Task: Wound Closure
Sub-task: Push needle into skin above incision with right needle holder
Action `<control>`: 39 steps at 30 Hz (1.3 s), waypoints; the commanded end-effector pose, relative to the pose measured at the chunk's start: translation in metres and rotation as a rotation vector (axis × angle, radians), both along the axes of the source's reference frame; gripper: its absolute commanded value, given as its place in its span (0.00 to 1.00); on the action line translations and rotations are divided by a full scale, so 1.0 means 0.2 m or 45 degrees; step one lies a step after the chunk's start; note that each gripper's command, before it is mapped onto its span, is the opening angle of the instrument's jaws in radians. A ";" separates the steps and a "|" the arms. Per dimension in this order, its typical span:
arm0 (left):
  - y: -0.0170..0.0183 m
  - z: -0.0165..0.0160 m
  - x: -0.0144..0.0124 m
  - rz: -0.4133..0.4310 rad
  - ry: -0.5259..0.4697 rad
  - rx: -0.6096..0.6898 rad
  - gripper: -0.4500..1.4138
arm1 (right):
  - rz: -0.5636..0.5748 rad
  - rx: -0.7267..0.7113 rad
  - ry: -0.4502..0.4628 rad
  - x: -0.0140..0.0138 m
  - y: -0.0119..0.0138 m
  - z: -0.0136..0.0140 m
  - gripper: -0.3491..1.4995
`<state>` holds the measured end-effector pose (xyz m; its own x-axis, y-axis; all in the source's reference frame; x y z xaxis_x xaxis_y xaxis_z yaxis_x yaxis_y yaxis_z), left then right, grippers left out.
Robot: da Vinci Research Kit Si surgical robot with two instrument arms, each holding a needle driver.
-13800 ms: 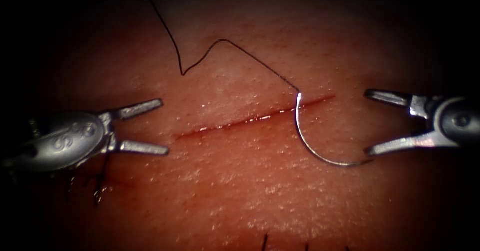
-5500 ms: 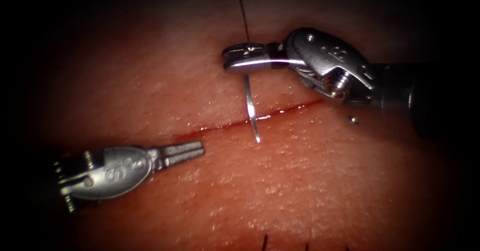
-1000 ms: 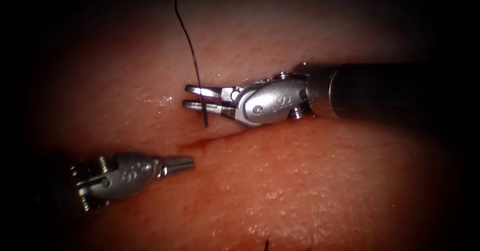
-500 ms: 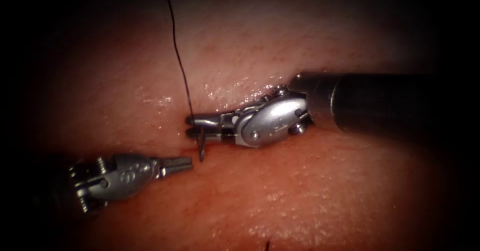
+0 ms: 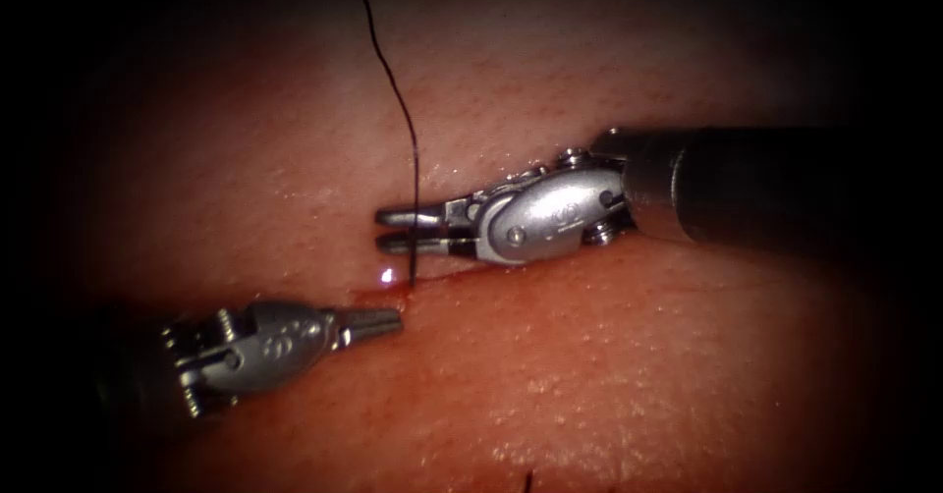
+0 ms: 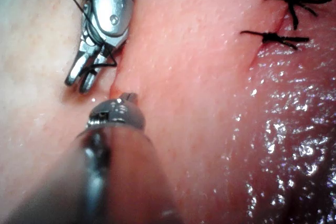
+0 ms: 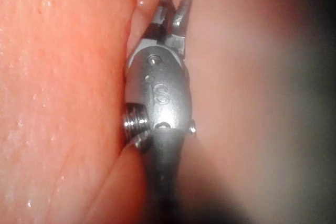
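Over the tissue [image 5: 589,375], right tool [image 5: 393,230] holds needle [image 5: 413,262].

Light is falling brightest on the tissue [image 5: 550,375] around the tips of the right tool [image 5: 386,230] and the left tool [image 5: 393,318], and is dimming to black well away from both on every side. A small wet glint is shining between the two tips.

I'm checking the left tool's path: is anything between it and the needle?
Nothing visible. The left tool, shut and empty, lies just below-left of the needle, bare tissue between. The right tool grips the needle, whose lower end touches tissue; whether it's in, I cannot tell.
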<state>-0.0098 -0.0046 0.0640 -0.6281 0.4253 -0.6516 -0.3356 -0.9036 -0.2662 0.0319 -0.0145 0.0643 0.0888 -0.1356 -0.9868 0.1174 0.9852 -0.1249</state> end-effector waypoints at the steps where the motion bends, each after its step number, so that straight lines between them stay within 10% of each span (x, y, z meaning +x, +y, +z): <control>1: 0.001 0.003 -0.003 0.001 -0.003 -0.003 0.00 | 0.001 0.067 0.017 0.007 0.007 0.003 0.00; 39: -0.008 0.026 0.004 0.099 0.122 0.117 0.00 | 0.326 2.087 -0.062 0.024 0.039 0.003 0.00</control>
